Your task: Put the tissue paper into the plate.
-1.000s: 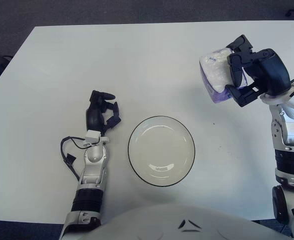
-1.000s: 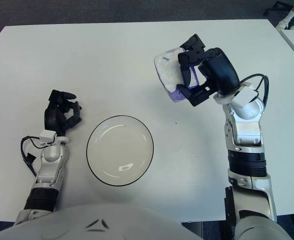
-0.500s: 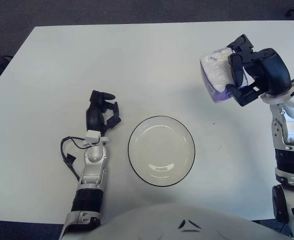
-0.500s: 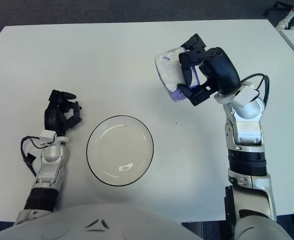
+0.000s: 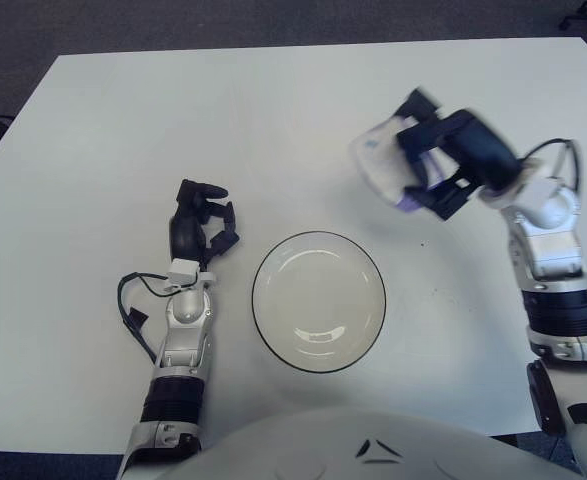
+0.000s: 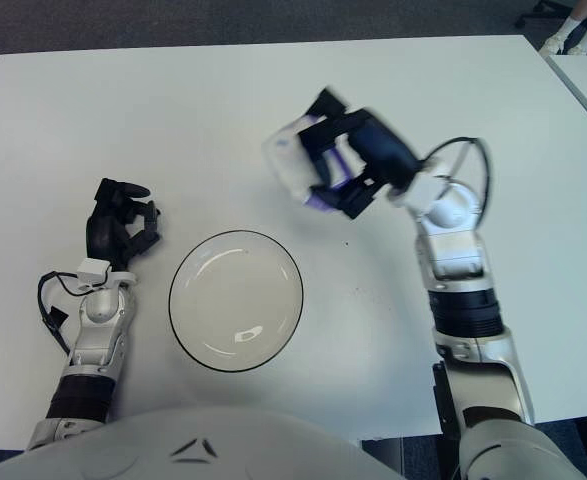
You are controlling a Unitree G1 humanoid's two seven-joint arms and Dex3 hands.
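Left eye view: my right hand (image 5: 443,165) grips the white tissue paper pack with purple base (image 5: 385,172), held above the white table (image 5: 123,120); the round white black-rimmed plate (image 5: 319,301) lies below-left of it, empty.

Right eye view: my left hand (image 6: 118,225), fingers curled on nothing, shows left of the plate.

Bright, even overhead light with soft shadows; the right hand (image 5: 443,165) shows motion blur

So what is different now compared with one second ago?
The right hand, fingers closed on the tissue paper, has swung toward the robot's left, nearer the plate but not yet over it. The plate and the left hand beside it did not move.
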